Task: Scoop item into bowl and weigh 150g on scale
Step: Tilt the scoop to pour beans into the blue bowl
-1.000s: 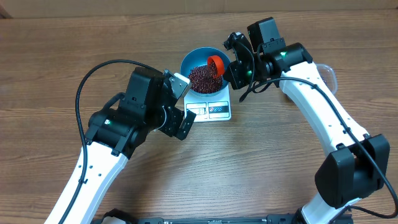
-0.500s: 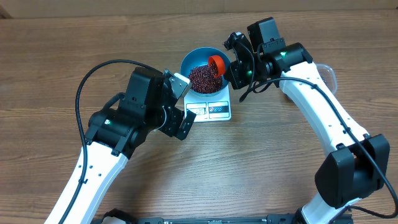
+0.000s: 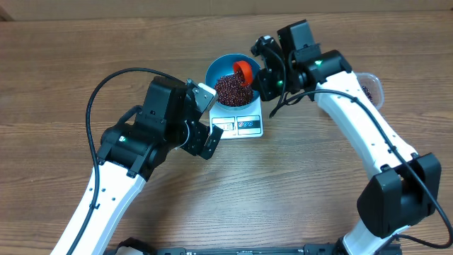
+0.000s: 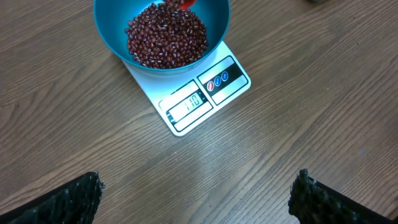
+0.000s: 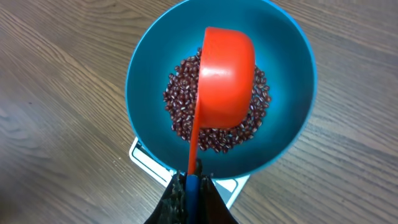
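Shifted slightly to the left with the right pincer (image 5: 189,194) since a second ago, uncovering more of the clear tub (image 3: 371,86) near the right edge; clamped shut on the handle of the red scoop (image 5: 225,74), tipped mouth-down over the blue bowl (image 5: 292,130); beans (image 4: 166,36) heaped in that bowl atop the scale (image 4: 205,93), toward the far edge; left pincer (image 4: 196,199) spread wide, holding nothing; scooping probably near done; display too small to read, so weight check left.

The red scoop (image 5: 227,74), clamped in the right gripper (image 5: 193,193), hangs over the blue bowl (image 5: 146,74) and blocks entry from above. The left gripper (image 4: 199,193), jaws wide, crowds the near-left side of the scale (image 4: 199,96). Bare table (image 3: 71,64) lies far left. A clear tub (image 3: 371,83) seems half hidden behind the right arm (image 3: 354,120).
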Robot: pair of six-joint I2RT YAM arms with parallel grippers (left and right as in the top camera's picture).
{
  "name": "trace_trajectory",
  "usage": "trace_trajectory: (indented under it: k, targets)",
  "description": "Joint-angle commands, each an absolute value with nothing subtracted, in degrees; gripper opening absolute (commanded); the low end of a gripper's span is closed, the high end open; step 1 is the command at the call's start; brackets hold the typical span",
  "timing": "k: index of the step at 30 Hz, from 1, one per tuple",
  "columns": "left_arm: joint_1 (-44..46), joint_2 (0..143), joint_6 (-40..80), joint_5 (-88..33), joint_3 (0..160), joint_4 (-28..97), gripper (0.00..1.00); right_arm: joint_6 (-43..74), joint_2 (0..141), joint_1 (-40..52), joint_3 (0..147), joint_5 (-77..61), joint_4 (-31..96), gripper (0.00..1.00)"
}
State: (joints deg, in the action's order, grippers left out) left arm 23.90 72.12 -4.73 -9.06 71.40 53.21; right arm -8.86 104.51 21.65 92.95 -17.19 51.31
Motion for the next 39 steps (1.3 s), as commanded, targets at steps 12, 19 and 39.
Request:
trace_trajectory:
  k: [12,19,39]
  targets:
    - [23.6,72.0,-5.8,-9.9,71.1,53.3,1.0,-9.5,102.5,25.1,94.6,-6.9,50.4,0.04]
    - [23.6,72.0,-5.8,-9.9,71.1,53.3,1.0,-9.4,102.5,25.1,94.6,-6.9,50.4,0.03]
    - [23.6,72.0,-5.8,-9.9,71.1,53.3,1.0,-9.2,102.5,25.1,94.6,-6.9,51.3,0.04]
